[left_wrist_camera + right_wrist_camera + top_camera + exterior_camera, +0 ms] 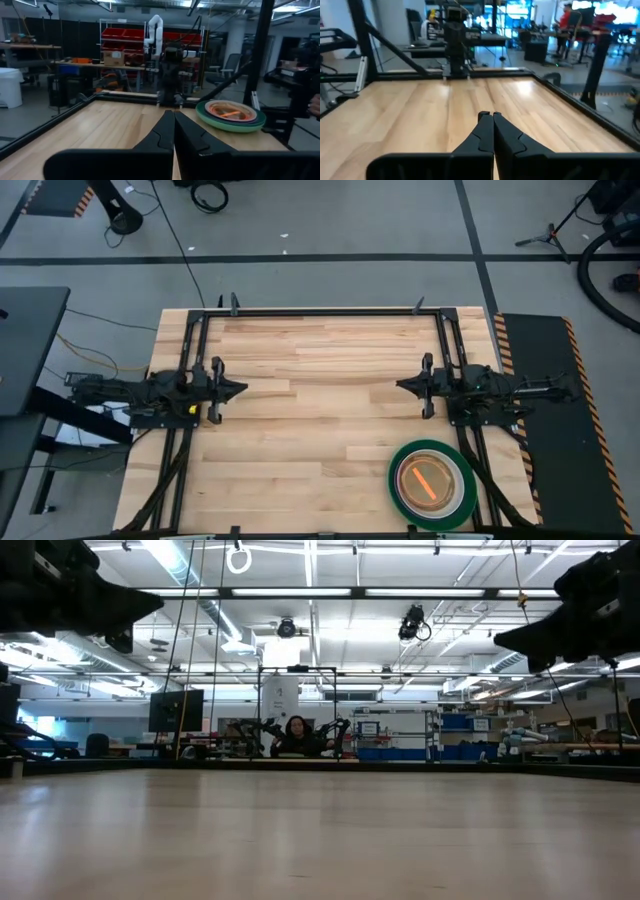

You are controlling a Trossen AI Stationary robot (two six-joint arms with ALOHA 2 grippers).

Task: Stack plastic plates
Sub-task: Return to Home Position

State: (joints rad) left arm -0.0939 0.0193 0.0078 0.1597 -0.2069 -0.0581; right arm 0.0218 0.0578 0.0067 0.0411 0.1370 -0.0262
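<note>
The stack of plates (432, 483) is sitting on the table (320, 350) in the lower right of the high view, close to the table's bottom edge. A dark green plate is forming the outer ring, a pale rim is showing inside it, and an orange-tinted see-through plate is lying on top.

The right gripper (402, 385) is hanging at the middle right of that frame, pointing toward the table's centre. The stack is lying below it in the picture, well apart from its tip and nearer to the arm's base. The left gripper (238, 389) is hanging at the middle left, facing the right one across bare wood, and the stack is lying far off toward the opposite lower corner.

In the left wrist view the left gripper (173, 122) is showing its two dark fingers pressed together with nothing between them. The plates (231, 116) are appearing at the right of that frame, with green at the bottom, a purple band above it and orange on top. In the right wrist view the right gripper (491, 120) is likewise showing its fingers closed tight on nothing, over bare table.

In the low view, a person (297, 735) is sitting far behind the table, at the centre of the frame.
</note>
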